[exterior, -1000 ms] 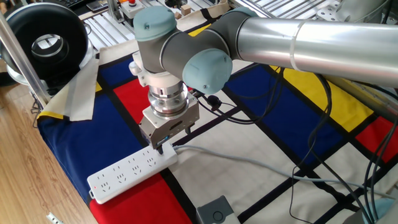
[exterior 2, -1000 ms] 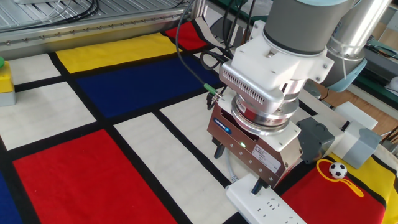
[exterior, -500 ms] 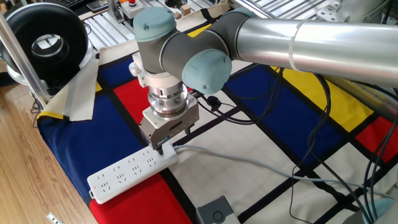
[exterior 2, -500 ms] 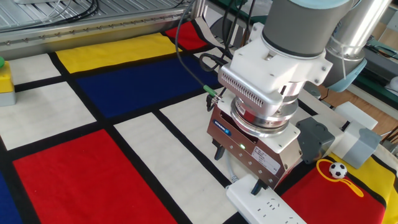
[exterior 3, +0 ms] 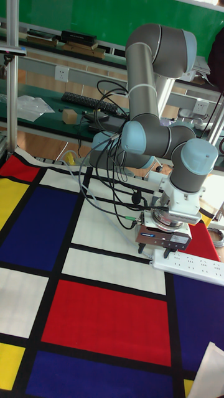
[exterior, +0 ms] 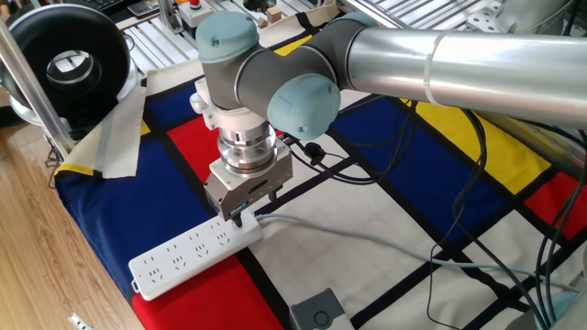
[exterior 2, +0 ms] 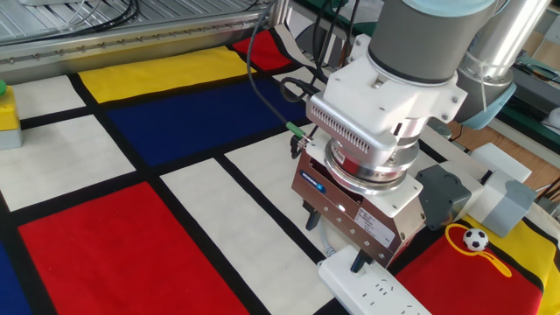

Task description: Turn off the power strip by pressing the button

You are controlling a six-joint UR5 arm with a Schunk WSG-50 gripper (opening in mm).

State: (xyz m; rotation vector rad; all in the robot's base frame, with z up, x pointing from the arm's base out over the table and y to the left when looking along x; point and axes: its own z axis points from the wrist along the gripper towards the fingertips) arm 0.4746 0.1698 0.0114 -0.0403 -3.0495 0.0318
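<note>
On the tabletop (exterior: 385, 220), with its cloth of red, blue, yellow and white blocks, we see the power strip (exterior: 194, 251) lying flat — a long white bar with rows of socket holes. Its pale grey cord (exterior: 348, 235) runs away from one end across the cloth. Our tool (exterior: 238, 218) points straight down at that cord end of the strip. In one fixed view, the dark tip sits right at the strip's top, and it looks like it is touching. In the other fixed view, one dark finger (exterior 2: 358, 260) comes down on the strip's end and another (exterior 2: 311, 215) hangs beside it over the white cloth, so the two are apart. The button is hidden under the tool and we cannot pick it out. A small grey box (exterior: 318, 313) sits near the strip — not touching it.
</note>
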